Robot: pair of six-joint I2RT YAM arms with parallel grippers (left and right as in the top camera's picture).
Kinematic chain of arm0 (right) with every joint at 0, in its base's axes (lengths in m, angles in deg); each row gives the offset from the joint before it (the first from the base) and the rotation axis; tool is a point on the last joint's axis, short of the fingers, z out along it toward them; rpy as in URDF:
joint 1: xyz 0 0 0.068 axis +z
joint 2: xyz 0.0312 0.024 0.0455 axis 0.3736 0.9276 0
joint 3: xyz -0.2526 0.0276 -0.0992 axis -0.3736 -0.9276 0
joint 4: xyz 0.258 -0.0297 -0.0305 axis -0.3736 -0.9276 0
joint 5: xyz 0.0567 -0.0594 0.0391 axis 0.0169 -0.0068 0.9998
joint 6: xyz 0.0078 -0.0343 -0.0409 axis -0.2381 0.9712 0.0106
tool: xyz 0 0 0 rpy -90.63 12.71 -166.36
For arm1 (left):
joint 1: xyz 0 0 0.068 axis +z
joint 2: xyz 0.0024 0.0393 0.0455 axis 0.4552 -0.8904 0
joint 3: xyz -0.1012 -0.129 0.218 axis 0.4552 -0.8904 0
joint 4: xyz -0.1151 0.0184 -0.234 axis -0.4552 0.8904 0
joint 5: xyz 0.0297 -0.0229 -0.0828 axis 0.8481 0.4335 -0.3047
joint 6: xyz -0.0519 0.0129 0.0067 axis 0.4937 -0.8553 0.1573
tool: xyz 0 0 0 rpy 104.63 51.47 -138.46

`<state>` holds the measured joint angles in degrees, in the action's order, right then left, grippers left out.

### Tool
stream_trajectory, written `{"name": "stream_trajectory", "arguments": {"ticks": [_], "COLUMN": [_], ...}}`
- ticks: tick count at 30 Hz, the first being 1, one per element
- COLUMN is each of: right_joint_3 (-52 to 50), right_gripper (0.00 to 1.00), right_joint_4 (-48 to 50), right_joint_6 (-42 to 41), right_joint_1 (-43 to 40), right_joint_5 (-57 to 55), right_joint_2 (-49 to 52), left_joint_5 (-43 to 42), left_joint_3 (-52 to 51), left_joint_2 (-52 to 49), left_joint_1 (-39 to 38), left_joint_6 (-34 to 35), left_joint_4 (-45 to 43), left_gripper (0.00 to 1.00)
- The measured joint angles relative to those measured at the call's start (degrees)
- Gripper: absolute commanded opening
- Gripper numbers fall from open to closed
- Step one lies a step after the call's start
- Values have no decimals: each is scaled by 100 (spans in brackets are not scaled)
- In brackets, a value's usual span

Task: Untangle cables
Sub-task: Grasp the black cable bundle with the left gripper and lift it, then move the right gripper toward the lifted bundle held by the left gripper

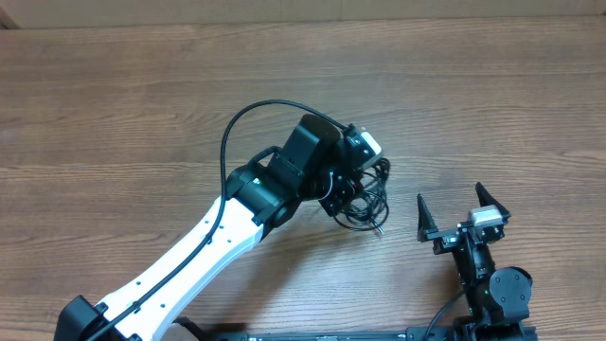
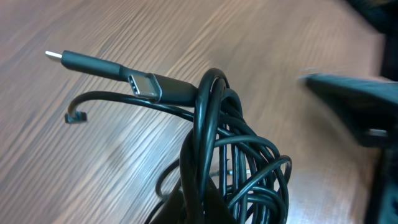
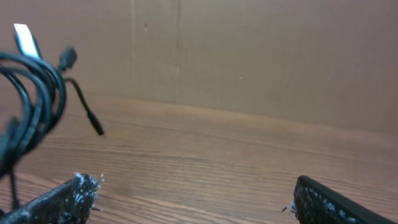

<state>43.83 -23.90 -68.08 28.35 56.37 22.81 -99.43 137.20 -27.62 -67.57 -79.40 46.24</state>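
Note:
The cables (image 1: pixel 365 201) are thin black cords bundled in a tangled coil near the table's middle. My left gripper (image 1: pixel 343 194) is shut on the coil and holds it up off the wood. In the left wrist view the coil (image 2: pixel 239 155) rises from my fingers (image 2: pixel 211 208), with a grey plug end (image 2: pixel 99 67) and a small connector (image 2: pixel 76 116) sticking out to the left. My right gripper (image 1: pixel 461 206) is open and empty, right of the coil. The right wrist view shows the coil (image 3: pixel 31 93) at its left edge, beyond the open jaws (image 3: pixel 193 202).
The wooden table (image 1: pixel 142 114) spreads around both arms. A brown cardboard wall (image 3: pixel 249 56) stands behind the table in the right wrist view. The left arm's own thick black cable (image 1: pixel 246 118) arcs over its wrist.

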Motion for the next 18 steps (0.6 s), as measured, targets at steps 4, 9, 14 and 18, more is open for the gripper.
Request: {"name": "stream_trajectory", "arguments": {"ticks": [4,9,14,18], "right_joint_3": [0,0,0,0], "right_gripper": [100,100,100,100], "right_joint_4": [-55,-59,-57,-52], "right_joint_6": [48,-116,-1139,-1963], "right_joint_1": [0,-2,0,0], "right_joint_5": [-15,66,101,186], "right_joint_2": [0,0,0,0], "left_joint_5": [-507,-796,-898,-898], "left_joint_3": [0,0,0,0], "left_joint_2": [94,103,103,103], "left_joint_1": [0,0,0,0], "left_joint_6": [-326,-474,-498,-511], "left_joint_4": [-157,-332,-442,-535], "left_gripper": [4,4,4,4]}}
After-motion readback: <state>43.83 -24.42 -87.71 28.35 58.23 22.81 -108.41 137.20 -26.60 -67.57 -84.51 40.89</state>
